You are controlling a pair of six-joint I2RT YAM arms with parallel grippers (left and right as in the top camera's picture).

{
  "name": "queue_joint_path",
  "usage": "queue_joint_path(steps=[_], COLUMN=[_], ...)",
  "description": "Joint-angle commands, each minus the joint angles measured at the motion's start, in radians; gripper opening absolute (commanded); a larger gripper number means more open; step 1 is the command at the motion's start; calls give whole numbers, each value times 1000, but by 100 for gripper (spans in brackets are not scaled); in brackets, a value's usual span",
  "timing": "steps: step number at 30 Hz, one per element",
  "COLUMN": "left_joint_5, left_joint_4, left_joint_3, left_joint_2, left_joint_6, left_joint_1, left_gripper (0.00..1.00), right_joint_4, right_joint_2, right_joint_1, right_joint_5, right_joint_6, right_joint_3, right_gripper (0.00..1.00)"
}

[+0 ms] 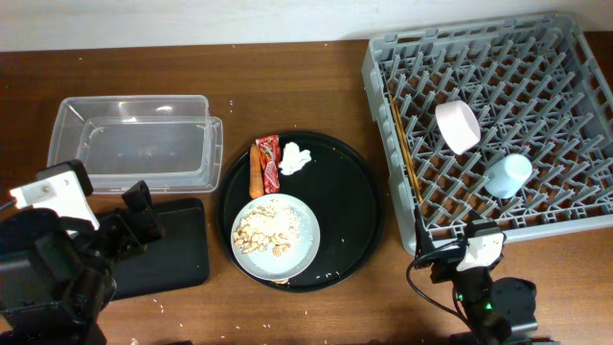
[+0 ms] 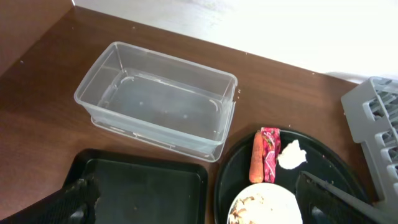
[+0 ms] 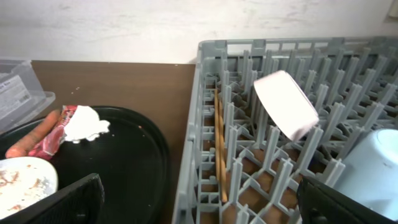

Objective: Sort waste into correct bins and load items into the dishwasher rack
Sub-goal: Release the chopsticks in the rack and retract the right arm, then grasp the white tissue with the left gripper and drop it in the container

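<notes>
The grey dishwasher rack (image 1: 575,57) at the right holds the white bowl (image 1: 458,126) on its side, the light-blue cup (image 1: 507,174) and the wooden chopsticks (image 1: 403,144). The round black tray (image 1: 354,206) carries the white plate (image 1: 302,240) with beige food scraps (image 1: 263,230), the carrot piece (image 1: 256,171), the red wrapper (image 1: 270,160) and the white tissue (image 1: 296,158). The clear tub (image 1: 134,142) and flat black tray (image 1: 177,244) lie at the left. My left gripper (image 2: 199,208) is open above the flat tray. My right gripper (image 3: 199,202) is open over the rack's near left edge.
The rack also shows in the right wrist view (image 3: 205,74), with the bowl (image 3: 286,104) and chopsticks (image 3: 219,143) inside. Crumbs dot the brown table between the trays. The clear tub (image 2: 155,99) is empty in the left wrist view.
</notes>
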Motion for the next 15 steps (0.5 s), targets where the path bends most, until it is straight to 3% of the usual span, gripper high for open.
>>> queue_joint_path(steps=[1,5,15], left_joint_5=[-11,-11,-11], left_joint_4=[4,4,4], left_joint_3=[5,5,5], left_joint_2=[-2,-2,-2], left_joint_6=[-12,-13,-12], left_joint_1=[3,3,3], left_gripper=[99,99,99], right_joint_4=[78,303,301], right_joint_2=[-40,-40,-39], right_joint_1=[-29,-29,-29], right_joint_5=[-32,-35,-35], right_joint_6=[-3,-3,-3], right_joint_3=[-83,-204,-204], right_gripper=[98,98,98])
